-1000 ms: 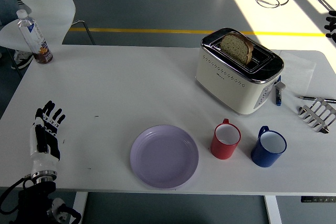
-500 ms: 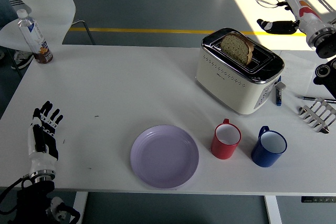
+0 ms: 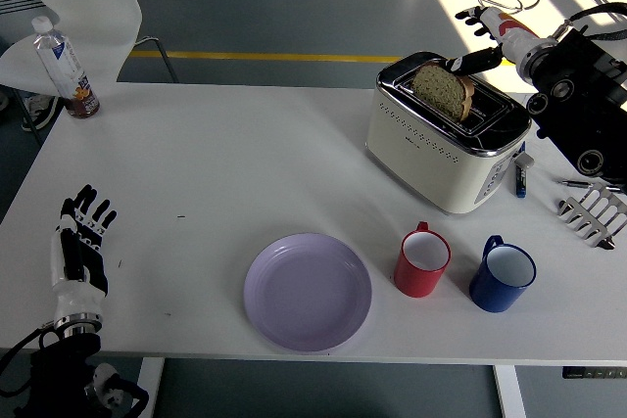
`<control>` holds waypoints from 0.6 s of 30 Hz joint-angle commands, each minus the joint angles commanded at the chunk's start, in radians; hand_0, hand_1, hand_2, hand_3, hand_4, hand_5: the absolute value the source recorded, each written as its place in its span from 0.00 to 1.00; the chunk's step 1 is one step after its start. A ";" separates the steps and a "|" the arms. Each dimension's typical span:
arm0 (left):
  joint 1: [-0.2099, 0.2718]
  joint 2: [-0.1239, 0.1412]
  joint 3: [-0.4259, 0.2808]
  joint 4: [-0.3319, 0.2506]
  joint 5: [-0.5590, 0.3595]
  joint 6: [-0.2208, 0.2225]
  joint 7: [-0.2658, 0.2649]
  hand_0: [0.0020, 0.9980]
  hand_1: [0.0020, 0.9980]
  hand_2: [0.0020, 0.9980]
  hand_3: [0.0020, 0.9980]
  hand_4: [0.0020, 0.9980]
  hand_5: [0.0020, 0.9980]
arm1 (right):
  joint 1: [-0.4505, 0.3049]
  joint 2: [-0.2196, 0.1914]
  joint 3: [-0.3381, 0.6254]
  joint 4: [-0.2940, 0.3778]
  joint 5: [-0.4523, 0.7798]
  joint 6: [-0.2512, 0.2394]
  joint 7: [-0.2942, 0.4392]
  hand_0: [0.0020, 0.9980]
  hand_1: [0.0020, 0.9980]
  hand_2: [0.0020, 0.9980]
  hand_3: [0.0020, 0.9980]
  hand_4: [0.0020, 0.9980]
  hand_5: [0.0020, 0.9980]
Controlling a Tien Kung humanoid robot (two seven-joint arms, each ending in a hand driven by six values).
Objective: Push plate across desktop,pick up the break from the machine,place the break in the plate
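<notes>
The right hand (image 3: 482, 38) reaches in from the upper right above the toaster (image 3: 446, 131), fingers spread and holding nothing, one dark fingertip beside the single slice of bread (image 3: 443, 90) standing in the slot. The left hand (image 3: 78, 251) is held above the table top near the table's (image 3: 216, 163) left edge, fingers apart. One lilac plate (image 3: 308, 291) lies at the near edge beside two mugs, the red mug (image 3: 422, 260) and the blue mug (image 3: 502, 275); one bottle (image 3: 65, 69) stands far left.

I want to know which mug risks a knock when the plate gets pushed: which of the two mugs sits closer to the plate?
The red mug: it stands just right of the lilac plate, while the blue mug is farther right, beyond the red one.
</notes>
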 joint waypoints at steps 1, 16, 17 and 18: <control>-0.001 0.000 0.000 0.000 0.000 0.000 0.000 0.78 0.82 0.90 0.80 0.53 1.00 | 0.005 0.009 -0.003 -0.023 -0.005 0.001 -0.001 0.84 0.79 0.81 0.85 0.81 0.30; 0.011 0.000 0.017 0.004 -0.001 0.000 0.000 0.77 0.81 0.90 0.80 0.52 1.00 | 0.013 0.083 -0.049 -0.166 0.056 -0.002 -0.013 0.68 0.67 0.66 0.80 0.81 0.32; 0.009 0.000 0.017 0.004 -0.001 0.000 0.000 0.77 0.81 0.90 0.80 0.52 1.00 | 0.016 0.088 -0.055 -0.173 0.067 -0.008 -0.013 0.68 0.67 0.66 0.80 0.81 0.32; 0.009 0.000 0.017 0.004 0.000 0.000 0.000 0.77 0.81 0.89 0.80 0.52 1.00 | 0.017 0.089 -0.057 -0.176 0.071 -0.009 -0.013 0.60 0.61 0.59 0.77 0.80 0.33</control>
